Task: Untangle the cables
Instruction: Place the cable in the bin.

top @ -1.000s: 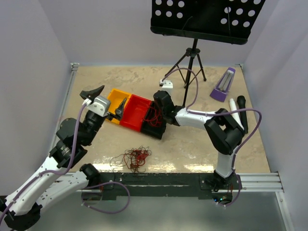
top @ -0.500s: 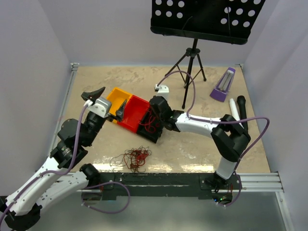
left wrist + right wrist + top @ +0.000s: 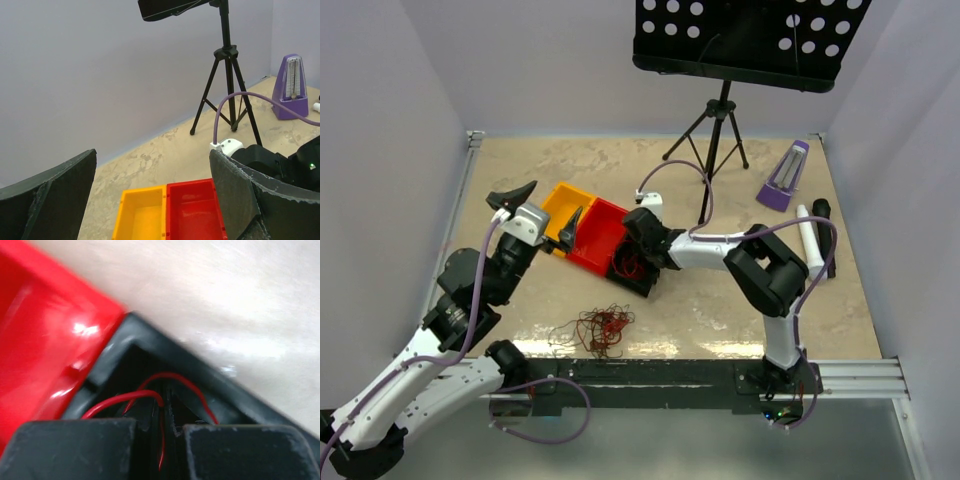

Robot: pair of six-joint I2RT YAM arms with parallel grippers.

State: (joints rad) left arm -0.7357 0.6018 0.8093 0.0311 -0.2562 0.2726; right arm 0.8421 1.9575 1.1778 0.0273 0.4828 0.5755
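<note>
A tangle of red and dark cables (image 3: 603, 328) lies on the table near the front edge. More red cables (image 3: 632, 262) sit in a black bin (image 3: 645, 282) next to a red bin (image 3: 600, 235) and a yellow bin (image 3: 560, 205). My right gripper (image 3: 631, 250) reaches into the black bin. In the right wrist view, the right gripper (image 3: 162, 412) is shut on a thin red cable (image 3: 125, 399) that runs between its fingers. My left gripper (image 3: 556, 196) hovers open over the yellow and red bins; in the left wrist view, this gripper (image 3: 152, 160) holds nothing.
A music stand on a tripod (image 3: 720, 130) stands at the back. A purple metronome (image 3: 785, 178) is at the back right, with a white and black rod-like object (image 3: 810, 235) in front of it. Walls close in the table on three sides.
My right arm has folded its elbow inward and its gripper has moved down into the black bin, still shut. The left arm has not moved.
</note>
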